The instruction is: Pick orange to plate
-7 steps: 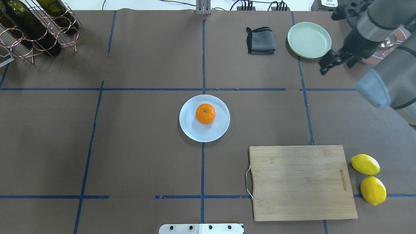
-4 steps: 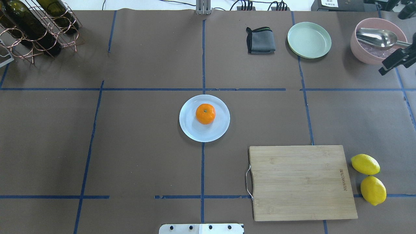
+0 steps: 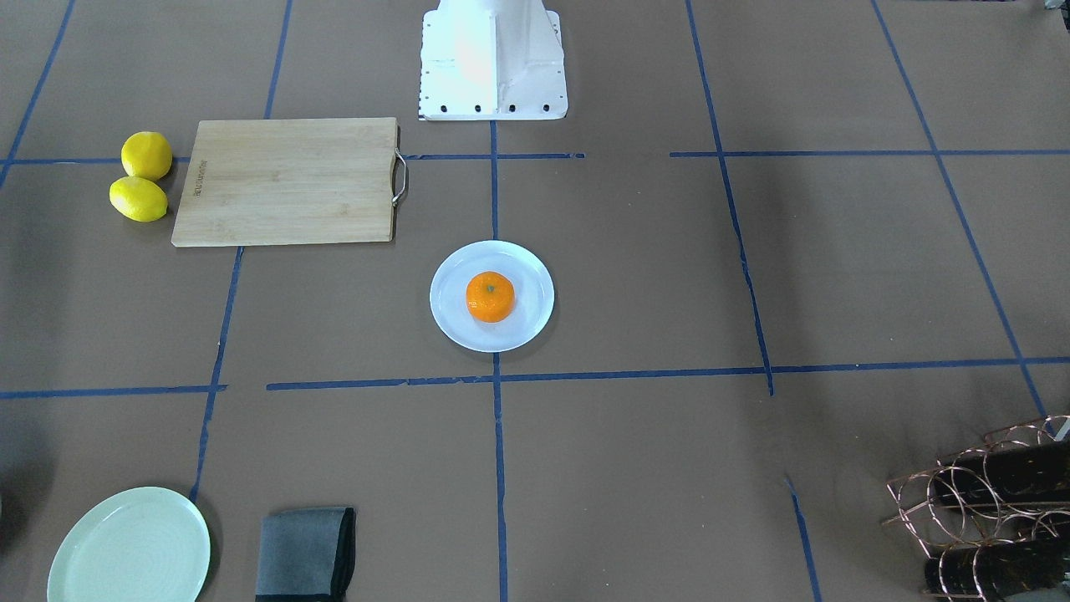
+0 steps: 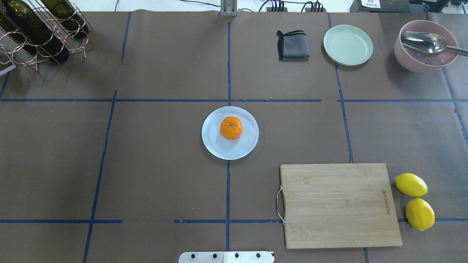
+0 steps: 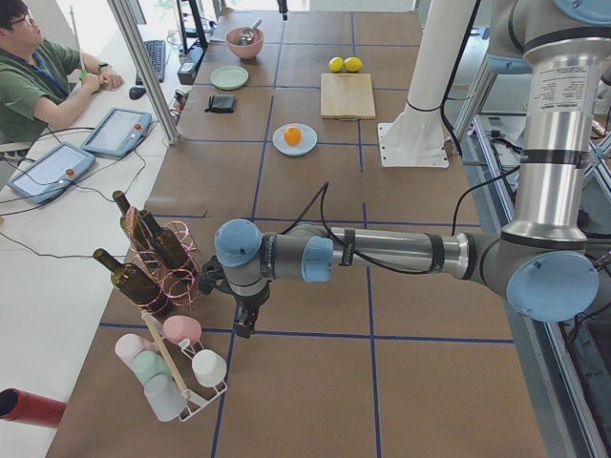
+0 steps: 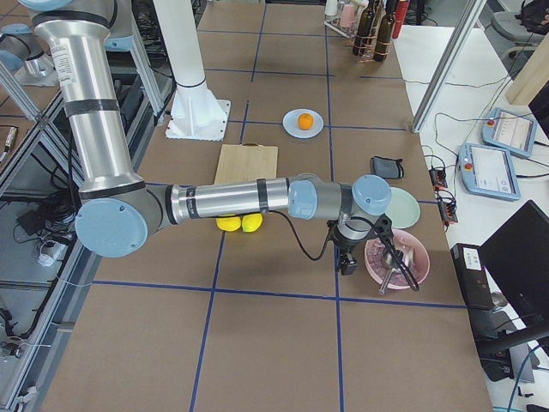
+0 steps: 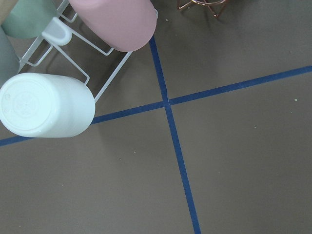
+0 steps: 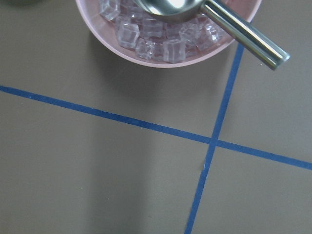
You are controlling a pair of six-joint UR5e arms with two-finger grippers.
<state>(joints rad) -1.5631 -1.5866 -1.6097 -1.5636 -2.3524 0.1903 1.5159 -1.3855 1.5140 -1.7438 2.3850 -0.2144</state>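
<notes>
The orange (image 4: 231, 128) sits on the pale bluish-white plate (image 4: 215, 148) at the middle of the table, a little off the plate's centre, with nothing touching it. The front-facing view shows the same orange (image 3: 490, 296) and plate (image 3: 456, 324). Neither arm appears in the overhead view. My left gripper (image 5: 242, 324) shows only in the exterior left view, low beside the bottle rack, far from the plate. My right gripper (image 6: 347, 264) shows in the exterior right view, next to the pink bowl, and at the top edge of the exterior left view. Both are open.
A wooden cutting board (image 4: 340, 204) lies front right with two lemons (image 4: 411, 184) beside it. At the back right are a grey cloth (image 4: 293, 45), a pale green plate (image 4: 348, 44) and a pink bowl (image 4: 402, 61) of ice with a spoon. A bottle rack (image 4: 40, 33) stands back left.
My right arm has swung out of the overhead view to the right, uncovering the pink bowl. The orange and the plate have not moved.
</notes>
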